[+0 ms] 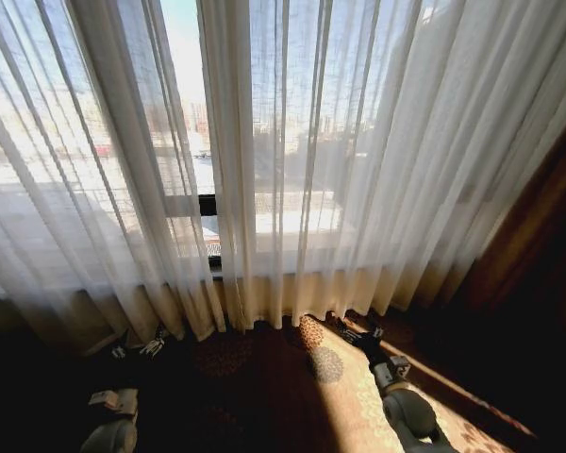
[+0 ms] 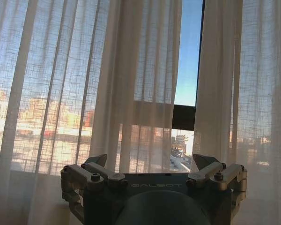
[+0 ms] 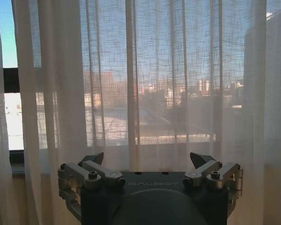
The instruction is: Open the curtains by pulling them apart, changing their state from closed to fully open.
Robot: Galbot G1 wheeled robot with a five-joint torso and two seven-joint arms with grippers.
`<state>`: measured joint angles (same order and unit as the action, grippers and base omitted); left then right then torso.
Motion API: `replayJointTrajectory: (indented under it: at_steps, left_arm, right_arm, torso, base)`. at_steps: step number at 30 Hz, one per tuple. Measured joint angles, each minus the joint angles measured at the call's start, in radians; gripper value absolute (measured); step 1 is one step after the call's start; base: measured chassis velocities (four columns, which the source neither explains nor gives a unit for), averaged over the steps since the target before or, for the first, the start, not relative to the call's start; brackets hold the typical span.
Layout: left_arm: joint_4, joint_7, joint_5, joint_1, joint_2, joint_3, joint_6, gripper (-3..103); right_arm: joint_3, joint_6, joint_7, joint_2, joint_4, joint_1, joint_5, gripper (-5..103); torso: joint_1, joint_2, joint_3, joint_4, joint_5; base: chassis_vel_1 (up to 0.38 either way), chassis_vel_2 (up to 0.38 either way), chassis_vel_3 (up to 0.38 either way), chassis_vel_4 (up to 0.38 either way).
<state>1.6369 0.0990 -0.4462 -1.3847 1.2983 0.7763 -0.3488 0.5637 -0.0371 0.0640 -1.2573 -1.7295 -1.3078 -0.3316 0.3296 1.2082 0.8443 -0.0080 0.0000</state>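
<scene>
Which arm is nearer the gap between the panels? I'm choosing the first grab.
Left, probably: the open left gripper sits near the gap; the open right gripper faces mid-panel of the curtains.

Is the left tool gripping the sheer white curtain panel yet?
No: in the left wrist view the left tool is open, its fingers empty, short of the sheer white pleated curtain panels.

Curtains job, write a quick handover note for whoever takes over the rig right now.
Left end effector: open, at window height in front of the left curtain panel, holding nothing.
Right end effector: open, at window height in front of the right curtain panel, holding nothing.
Done: only a narrow gap shows bare window between the panels.
Left: grip each panel and pull them apart; both hang across most of the window. The dark brown drape at far right is not part of the job.
</scene>
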Motion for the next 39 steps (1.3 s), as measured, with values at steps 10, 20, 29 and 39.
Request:
replayJointTrajectory:
  at_steps: [10, 20, 29, 39]
  left_arm:
    - [0.0, 0.0, 0.0, 0.0, 0.0, 0.0, 0.0, 100]
    - [0.0, 0.0, 0.0, 0.0, 0.0, 0.0, 0.0, 100]
    - [0.0, 0.0, 0.0, 0.0, 0.0, 0.0, 0.0, 100]
    - [0.0, 0.0, 0.0, 0.0, 0.0, 0.0, 0.0, 100]
  right_arm:
    - [0.001, 0.006, 0.006, -0.001, -0.007, -0.003, 0.002, 100]
    - [-0.003, 0.014, 0.004, 0.0, 0.011, 0.013, 0.014, 100]
    - [-0.005, 0.014, 0.013, -0.003, 0.011, 0.008, 0.027, 100]
    - [-0.008, 0.014, 0.022, -0.008, 0.005, 0.001, 0.037, 100]
  torso:
    - [0.0, 0.0, 0.0, 0.0, 0.0]
    - [0.0, 0.0, 0.0, 0.0001, 0.0]
    - [0.0, 0.0, 0.0, 0.0, 0.0001]
    - [0.001, 0.0, 0.0, 0.0, 0.0]
  base:
    - [0.0, 0.0, 0.0, 0.0]
    - [-0.003, 0.003, 0.007, -0.004]
    - [-0.138, 0.151, 0.134, -0.151]
    - [-0.284, 0.301, 0.283, -0.325]
